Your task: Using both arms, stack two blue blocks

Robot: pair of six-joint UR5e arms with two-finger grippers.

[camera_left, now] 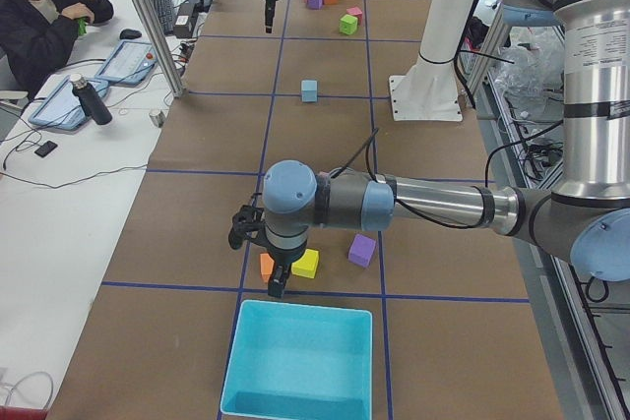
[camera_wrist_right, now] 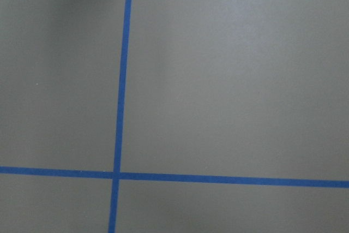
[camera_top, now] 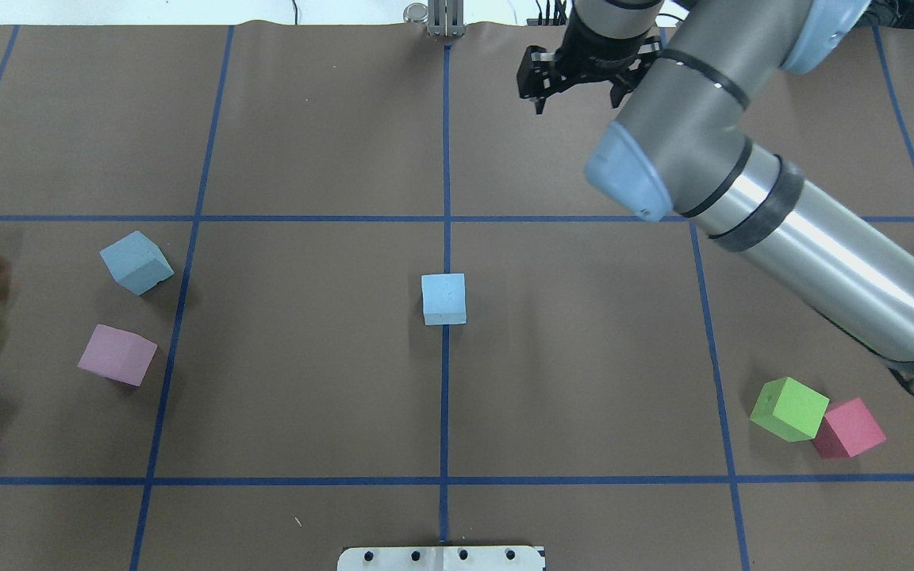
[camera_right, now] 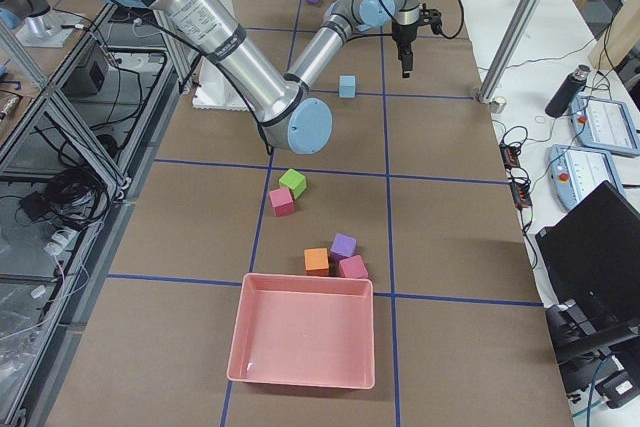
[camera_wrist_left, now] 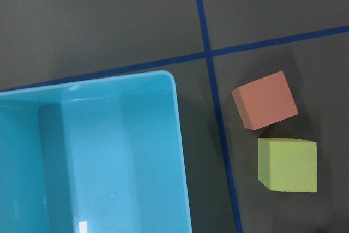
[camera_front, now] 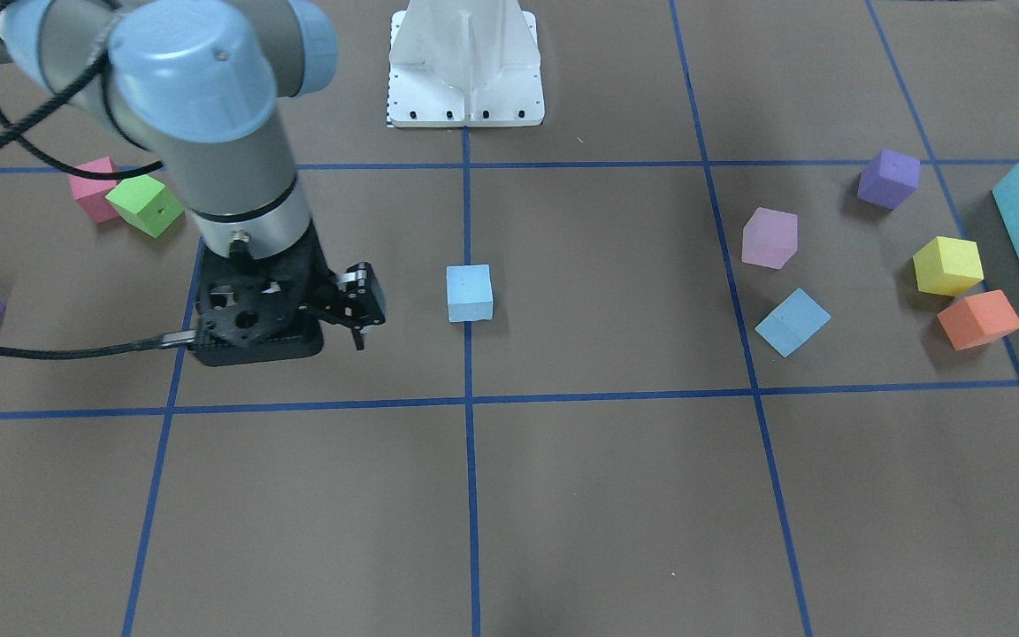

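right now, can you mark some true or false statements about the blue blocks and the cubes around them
1. The two blue blocks are stacked. False: the central blue block and the other blue block lie apart on the table.
2. The central blue block sits on a blue tape line. True.
3. The right gripper holds a blue block. False: both blocks lie on the table, away from it.
4. The green cube sits right against the pink-red cube. True.
5. The orange cube and yellow cube are inside the turquoise box. False: they lie on the table beside it.
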